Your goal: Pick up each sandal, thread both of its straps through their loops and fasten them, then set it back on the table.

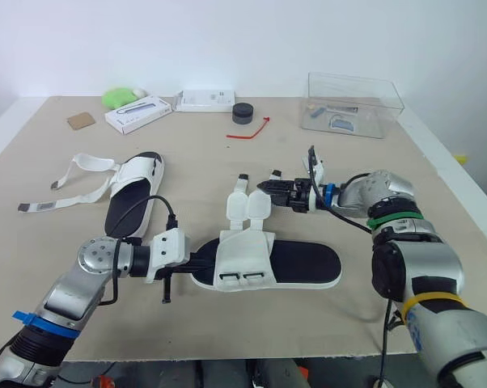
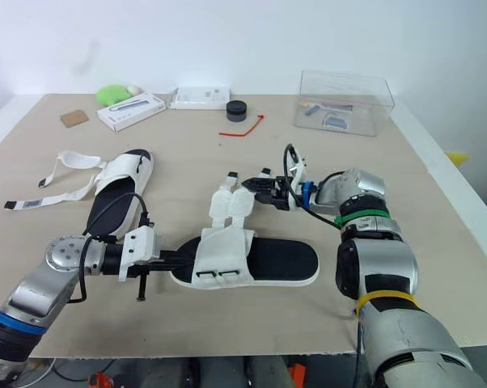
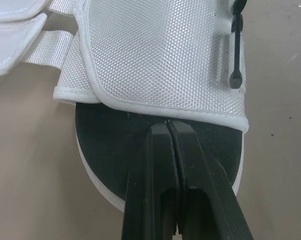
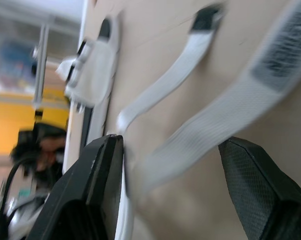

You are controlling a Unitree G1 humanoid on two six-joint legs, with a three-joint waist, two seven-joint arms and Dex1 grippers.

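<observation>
- Right now, sees the near sandal [image 1: 292, 263] lying flat on the desk [image 1: 203, 162], sole down, one rounded end toward the left arm.
- Finds the left pincer [image 3: 168, 131] clenched, its fingers [image 3: 153, 170] pressed together with nothing between them, stretched over the black footbed with the tips at the rim of the white upper [image 3: 155, 55].
- Notes two straps [image 1: 248, 205] of that sandal unfastened, sticking out from the upper toward the far side of the desk.
- Puts the right pincer [image 4: 170, 145] released, its fingers wide apart, straddling one white strap [image 4: 215, 120] low over the desk, just short of the strap ends.
- Places the second sandal [image 1: 134, 190] farther left, flat on the desk, well apart from both pincers, its long straps [image 1: 94, 164] loose and spread out to the left.
- Spots near the far edge a clear box [image 1: 353, 105], a red tie [image 1: 247, 131], a black round piece [image 1: 243, 113], a white box [image 1: 138, 113], a flat white packet [image 1: 205, 100] and a green lump [image 1: 118, 97].
</observation>
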